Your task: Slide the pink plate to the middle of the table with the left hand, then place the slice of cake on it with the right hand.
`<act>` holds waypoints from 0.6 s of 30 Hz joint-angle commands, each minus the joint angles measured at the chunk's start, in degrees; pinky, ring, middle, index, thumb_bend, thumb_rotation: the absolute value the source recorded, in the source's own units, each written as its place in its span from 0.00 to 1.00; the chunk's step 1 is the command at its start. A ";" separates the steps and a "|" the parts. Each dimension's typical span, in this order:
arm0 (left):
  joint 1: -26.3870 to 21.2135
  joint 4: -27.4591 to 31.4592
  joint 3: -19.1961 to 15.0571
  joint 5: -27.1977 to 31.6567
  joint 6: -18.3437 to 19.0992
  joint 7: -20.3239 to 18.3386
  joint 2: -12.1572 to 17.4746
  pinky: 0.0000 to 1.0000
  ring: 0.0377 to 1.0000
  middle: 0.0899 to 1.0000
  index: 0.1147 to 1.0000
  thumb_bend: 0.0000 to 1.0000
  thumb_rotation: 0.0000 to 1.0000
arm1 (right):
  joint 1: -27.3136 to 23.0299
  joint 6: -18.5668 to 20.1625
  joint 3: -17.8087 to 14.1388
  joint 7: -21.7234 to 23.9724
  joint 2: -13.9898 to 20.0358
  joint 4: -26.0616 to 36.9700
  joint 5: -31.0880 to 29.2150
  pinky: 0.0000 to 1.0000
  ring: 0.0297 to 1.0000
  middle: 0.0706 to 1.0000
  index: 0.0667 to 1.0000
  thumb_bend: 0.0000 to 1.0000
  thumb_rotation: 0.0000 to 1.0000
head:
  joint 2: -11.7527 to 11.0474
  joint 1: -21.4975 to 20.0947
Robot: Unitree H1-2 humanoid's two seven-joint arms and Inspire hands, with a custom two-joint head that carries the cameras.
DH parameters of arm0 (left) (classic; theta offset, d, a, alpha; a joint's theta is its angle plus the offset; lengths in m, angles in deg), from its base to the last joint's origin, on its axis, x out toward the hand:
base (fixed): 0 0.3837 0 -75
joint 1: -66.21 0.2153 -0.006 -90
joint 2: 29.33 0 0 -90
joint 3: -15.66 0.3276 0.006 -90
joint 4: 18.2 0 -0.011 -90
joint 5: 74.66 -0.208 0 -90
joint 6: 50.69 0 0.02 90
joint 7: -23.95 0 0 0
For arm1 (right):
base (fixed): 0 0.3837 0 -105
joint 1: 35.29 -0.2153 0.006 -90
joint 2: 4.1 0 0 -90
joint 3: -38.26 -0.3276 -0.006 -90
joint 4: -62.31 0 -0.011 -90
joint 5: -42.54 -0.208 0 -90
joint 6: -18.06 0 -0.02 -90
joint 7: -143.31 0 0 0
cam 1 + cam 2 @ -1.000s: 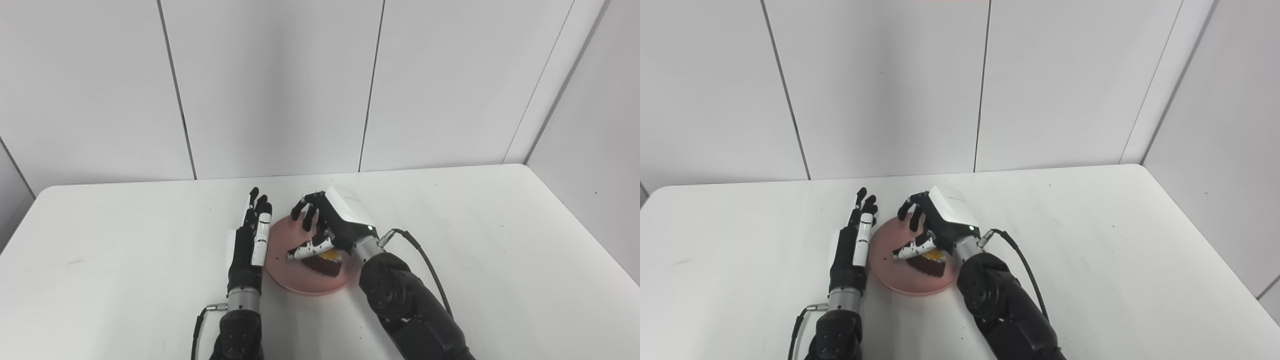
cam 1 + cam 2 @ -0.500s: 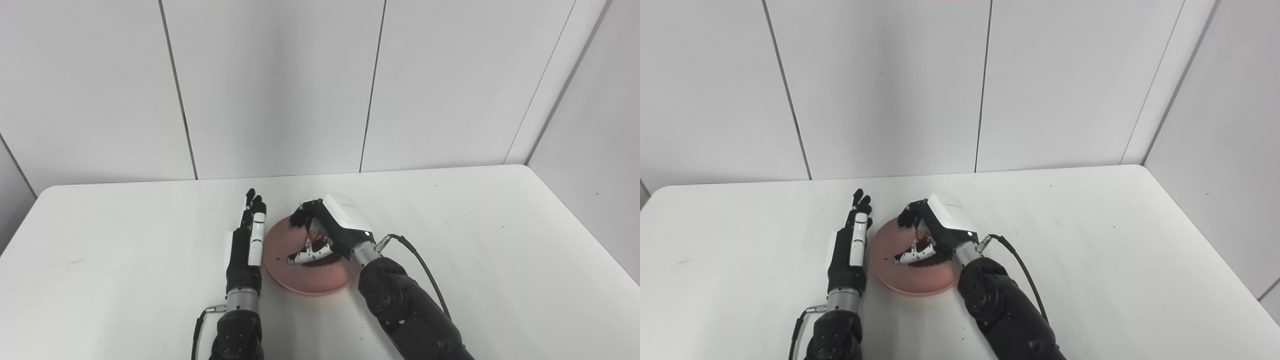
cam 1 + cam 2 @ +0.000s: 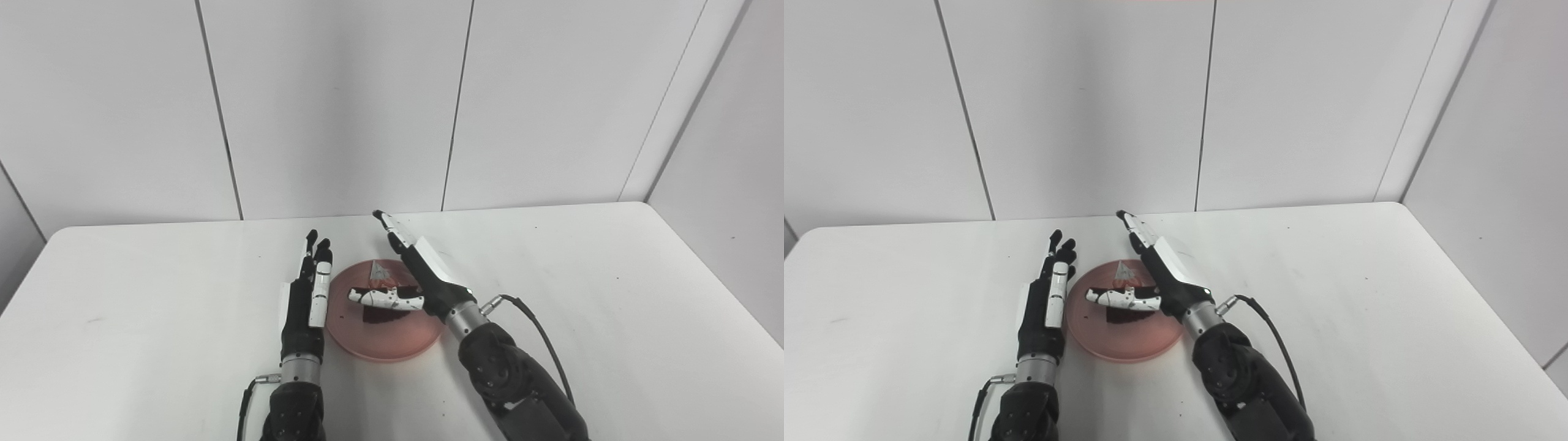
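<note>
The pink plate [image 3: 392, 338] lies flat near the middle of the white table. A dark slice of cake [image 3: 381, 283] with a red and white top rests on the plate, partly hidden behind my right thumb. My right hand [image 3: 422, 275] hovers over the plate's right part, open, fingers stretched away from me, thumb pointing left across the cake. My left hand [image 3: 306, 294] stands open on its edge just left of the plate's rim, fingers straight; whether it touches the rim I cannot tell.
The white table [image 3: 612, 318] ends at grey wall panels [image 3: 343, 110] behind. A black cable [image 3: 539, 331] loops from my right wrist over the tabletop. A dark speck lies on the plate's left part.
My right hand has opened and let go of the cake, its fingers stretching forward and lifting. The cake now lies on the plate. My left hand has hardly moved.
</note>
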 commanded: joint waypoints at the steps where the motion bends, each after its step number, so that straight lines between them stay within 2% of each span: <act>1: 3.67 -1.49 -0.49 -0.04 0.41 0.04 0.65 0.97 0.95 0.95 0.95 0.56 1.00 | -0.47 -3.80 -1.45 -1.26 0.50 2.21 -1.47 0.88 1.00 1.00 1.00 0.65 0.67 | 0.10 0.03; 4: 3.58 -0.60 -0.63 0.38 1.73 -0.74 1.13 0.97 0.96 0.95 0.96 0.56 1.00 | 1.00 -4.84 -3.03 -1.92 0.28 2.54 -2.62 0.86 1.00 1.00 1.00 0.70 0.73 | 0.28 -0.17; 5: 3.60 -0.24 -0.73 0.74 2.09 -1.10 1.22 0.98 0.96 0.96 0.96 0.55 1.00 | 1.53 -4.99 -3.64 -2.27 0.11 2.69 -3.00 0.89 1.00 1.00 1.00 0.70 0.72 | 0.28 -0.17; 8: 3.46 -0.82 -0.97 1.75 -0.18 -1.93 1.88 0.97 0.96 0.96 0.96 0.54 1.00 | 3.27 -5.26 -6.45 -4.75 -1.49 2.81 -4.49 0.91 0.99 1.00 1.00 0.66 0.68 | 0.34 0.08; 9: 3.50 -0.82 -1.08 2.29 -0.70 -2.37 2.12 0.97 0.96 0.96 0.96 0.54 1.00 | 3.88 -5.11 -7.13 -6.20 -1.86 2.87 -3.83 0.90 0.98 1.00 1.00 0.66 0.68 | 0.34 0.13; 10: 3.78 0.07 -1.19 2.91 -0.40 -2.94 2.33 0.97 0.97 0.96 0.96 0.56 1.00 | 4.54 -5.18 -7.94 -6.82 -2.22 2.99 -4.31 0.90 0.96 1.00 1.00 0.66 0.74 | 0.33 0.24; 13: 4.41 2.15 -1.50 4.15 -0.73 -4.16 3.01 0.97 0.96 0.97 0.96 0.55 1.00 | 6.13 -6.61 -10.44 -5.11 -3.12 2.87 -10.70 0.98 0.98 1.00 1.00 0.60 0.80 | 0.23 0.97; 14: 4.52 2.47 -1.54 4.41 -1.30 -4.52 3.25 0.97 0.97 0.97 0.96 0.56 1.00 | 6.46 -7.73 -11.33 -4.17 -3.46 2.26 -13.72 0.97 0.98 1.00 1.00 0.57 0.81 | 0.23 0.97; 16: 4.59 3.00 -1.86 5.83 -1.89 -5.93 3.81 0.99 0.98 0.98 0.98 0.56 1.00 | 6.81 -10.43 -13.00 -2.02 -4.21 0.32 -20.15 0.97 1.00 1.00 1.00 0.54 0.76 | 0.19 1.52; 18: 4.61 3.61 -2.46 7.66 -1.28 -7.22 4.10 0.98 0.99 0.99 0.99 0.59 1.00 | 6.83 -12.35 -14.44 0.06 -5.10 -1.29 -25.82 0.98 1.00 1.00 1.00 0.58 0.72 | 0.24 2.03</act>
